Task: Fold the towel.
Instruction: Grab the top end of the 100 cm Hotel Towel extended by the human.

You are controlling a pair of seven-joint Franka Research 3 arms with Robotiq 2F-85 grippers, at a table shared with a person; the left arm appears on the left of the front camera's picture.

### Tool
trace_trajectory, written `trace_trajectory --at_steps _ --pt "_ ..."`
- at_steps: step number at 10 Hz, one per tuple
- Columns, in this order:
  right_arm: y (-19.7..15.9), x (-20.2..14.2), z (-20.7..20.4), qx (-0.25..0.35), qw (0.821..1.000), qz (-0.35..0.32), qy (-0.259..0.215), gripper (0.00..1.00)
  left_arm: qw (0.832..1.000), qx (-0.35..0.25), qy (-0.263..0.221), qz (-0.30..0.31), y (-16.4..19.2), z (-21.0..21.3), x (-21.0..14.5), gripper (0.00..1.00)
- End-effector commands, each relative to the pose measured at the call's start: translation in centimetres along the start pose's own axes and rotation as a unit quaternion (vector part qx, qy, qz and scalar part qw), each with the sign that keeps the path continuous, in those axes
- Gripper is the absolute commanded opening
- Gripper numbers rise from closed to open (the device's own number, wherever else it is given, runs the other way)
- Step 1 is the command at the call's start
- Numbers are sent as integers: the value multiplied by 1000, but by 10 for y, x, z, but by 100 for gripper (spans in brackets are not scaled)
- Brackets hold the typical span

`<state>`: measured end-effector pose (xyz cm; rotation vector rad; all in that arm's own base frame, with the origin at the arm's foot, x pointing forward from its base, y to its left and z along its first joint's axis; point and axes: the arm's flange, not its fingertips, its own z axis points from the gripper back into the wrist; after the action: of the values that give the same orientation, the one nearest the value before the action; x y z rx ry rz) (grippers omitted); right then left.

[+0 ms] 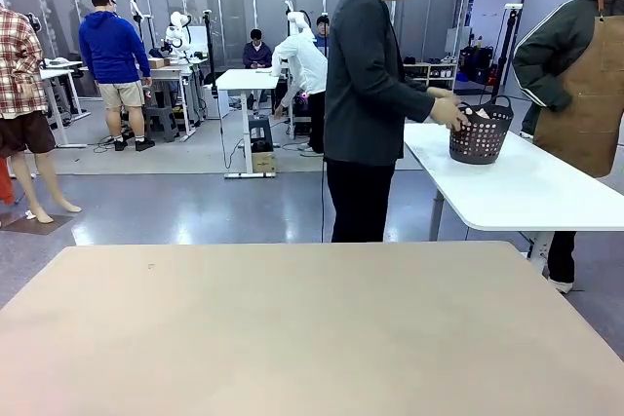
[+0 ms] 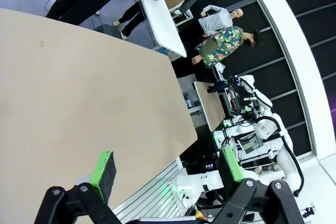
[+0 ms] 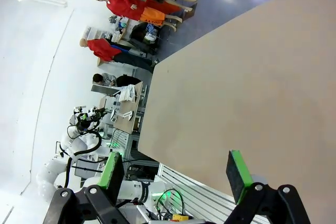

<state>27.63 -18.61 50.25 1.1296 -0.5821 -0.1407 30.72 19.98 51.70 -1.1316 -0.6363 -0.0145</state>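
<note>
Front cam: fixed, robot's side, beige table (image 1: pixel 292 338) close in foreground, facing across to a person (image 1: pixel 366 94) at a white table (image 1: pixel 507 192) farther off.
L wrist cam: well above the tabletop, rolled sideways, looking past the left gripper (image 2: pixel 166 166) (fingers spread wide).
R wrist cam: likewise, past the right gripper (image 3: pixel 175 169).
All 3 share the beige table; front & L wrist share the white table.

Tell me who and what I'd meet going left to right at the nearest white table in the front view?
Person in the dark jacket → dark basket → person in the brown apron.
</note>
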Motion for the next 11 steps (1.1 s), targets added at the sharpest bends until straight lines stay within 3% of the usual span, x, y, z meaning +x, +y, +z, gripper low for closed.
trace_trajectory --at_steps 1,11 --pt "-1 1 0 7 1000 9 -4 100 1000 -10 -2 -11 -1 1 1 100" --pt "-1 1 0 7 1000 9 -4 100 1000 -10 -2 -11 -1 1 1 100"
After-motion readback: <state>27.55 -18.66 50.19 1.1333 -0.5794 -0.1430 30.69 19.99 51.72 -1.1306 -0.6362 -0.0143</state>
